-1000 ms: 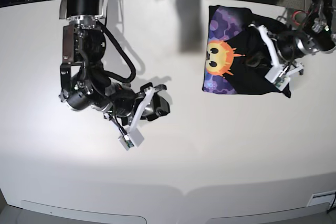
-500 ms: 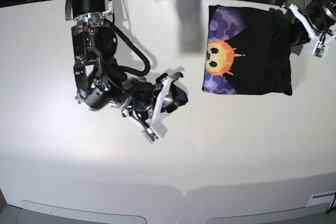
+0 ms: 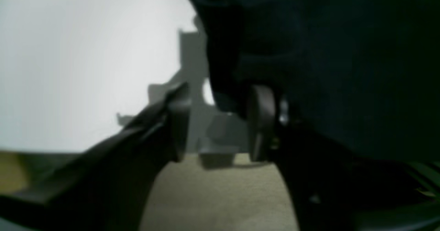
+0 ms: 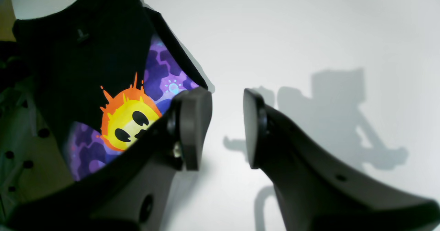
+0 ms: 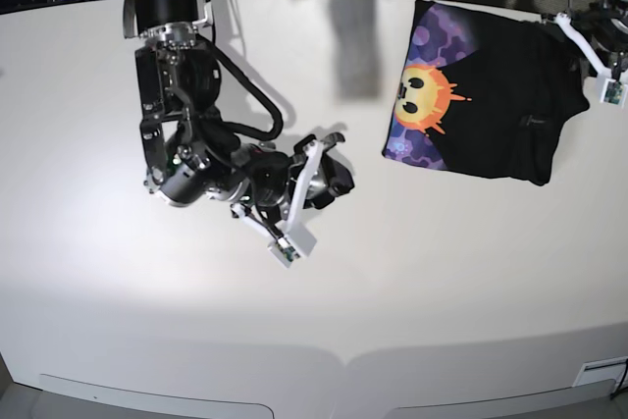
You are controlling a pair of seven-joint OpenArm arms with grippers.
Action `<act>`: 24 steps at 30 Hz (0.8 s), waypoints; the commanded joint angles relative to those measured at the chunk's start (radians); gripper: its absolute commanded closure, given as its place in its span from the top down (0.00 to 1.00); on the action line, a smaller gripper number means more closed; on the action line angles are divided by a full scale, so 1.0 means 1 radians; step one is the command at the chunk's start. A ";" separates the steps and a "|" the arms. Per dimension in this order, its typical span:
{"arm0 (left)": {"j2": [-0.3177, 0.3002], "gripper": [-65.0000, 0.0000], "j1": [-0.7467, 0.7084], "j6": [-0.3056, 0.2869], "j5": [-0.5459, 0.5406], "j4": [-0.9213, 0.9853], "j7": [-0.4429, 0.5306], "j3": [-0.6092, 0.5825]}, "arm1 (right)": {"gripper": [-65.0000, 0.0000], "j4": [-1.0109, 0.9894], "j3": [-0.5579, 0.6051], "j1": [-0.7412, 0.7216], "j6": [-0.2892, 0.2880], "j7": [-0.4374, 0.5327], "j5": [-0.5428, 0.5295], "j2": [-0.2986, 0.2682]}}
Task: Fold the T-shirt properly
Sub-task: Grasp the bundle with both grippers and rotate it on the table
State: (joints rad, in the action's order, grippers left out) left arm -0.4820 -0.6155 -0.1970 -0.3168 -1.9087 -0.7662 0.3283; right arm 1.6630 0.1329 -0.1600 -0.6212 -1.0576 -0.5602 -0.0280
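Leftmost in the base view, the black jointed arm with the right gripper [image 5: 312,201] is seen hanging over the white matte tabletop [image 5: 442,272], left of centre and well apart from the cloth. Its two dark grey padded fingers [image 4: 192,128] are seen in the right wrist view standing apart with bare tabletop between them, and nothing is held. Its shadow is thrown on the white surface beyond the fingers.

Further right, at the far right of the table, the large black short-sleeved cloth T-shirt [image 5: 510,95] is laid folded into a rough rectangle, slightly skewed to the table edge. Its orange-yellow sun face print [image 5: 428,93] on purple hexagons is turned up along the fold's left side, while the right part is plain black.

At the far right edge, the left gripper [image 5: 596,58] with its white finger is seen at the T-shirt's right border. In the blurred left wrist view its dark fingers [image 3: 261,121] are parted, with black cloth lying close against the right one; whether the cloth is touched cannot be told.
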 commanded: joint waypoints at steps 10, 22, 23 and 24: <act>-0.014 0.42 -0.002 0.292 0.172 -0.017 0.042 0.011 | 0.29 0.015 0.006 -0.020 -0.005 0.023 -0.019 0.005; 0.114 0.00 0.002 0.132 -0.089 0.057 0.215 0.011 | 0.00 -0.010 0.199 -0.021 -0.006 0.220 0.228 0.093; 0.124 0.00 0.007 0.132 -0.075 0.086 0.238 0.011 | 0.00 -0.030 0.216 -0.021 -0.006 0.241 0.263 0.100; 0.133 0.00 0.016 0.131 -0.073 0.117 0.259 0.011 | 0.00 -0.059 0.231 -0.021 -0.005 0.271 0.297 0.104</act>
State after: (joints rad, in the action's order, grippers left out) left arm -0.3344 -0.5983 -0.0685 -0.3912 -1.7748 -0.5274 0.3317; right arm 1.5894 0.3676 -0.1612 -0.6224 -0.8009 -0.2527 0.0711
